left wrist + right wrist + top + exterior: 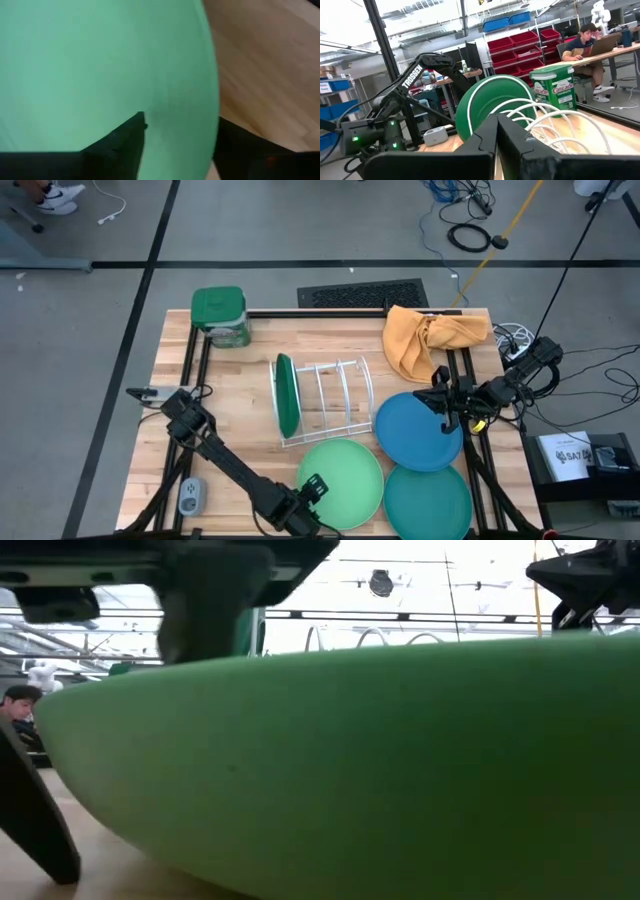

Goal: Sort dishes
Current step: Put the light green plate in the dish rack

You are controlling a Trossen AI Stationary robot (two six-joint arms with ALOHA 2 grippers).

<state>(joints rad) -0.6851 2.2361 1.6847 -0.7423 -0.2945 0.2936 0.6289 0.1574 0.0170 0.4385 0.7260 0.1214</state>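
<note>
At the table's near edge, left gripper [318,486] jaws straddle the flat-lying mint plate's rim.

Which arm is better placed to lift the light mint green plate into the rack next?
Left, probably. The left gripper sits at the light mint green plate's rim, its fingers straddling the edge. The right gripper hangs over the blue plate, farther off.

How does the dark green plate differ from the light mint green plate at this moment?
The dark green plate stands on edge in the white wire rack; the light mint green plate lies on the table. The dark one is untouched, while the left end effector is at the mint plate's rim. Both are round plates of similar size.
</note>
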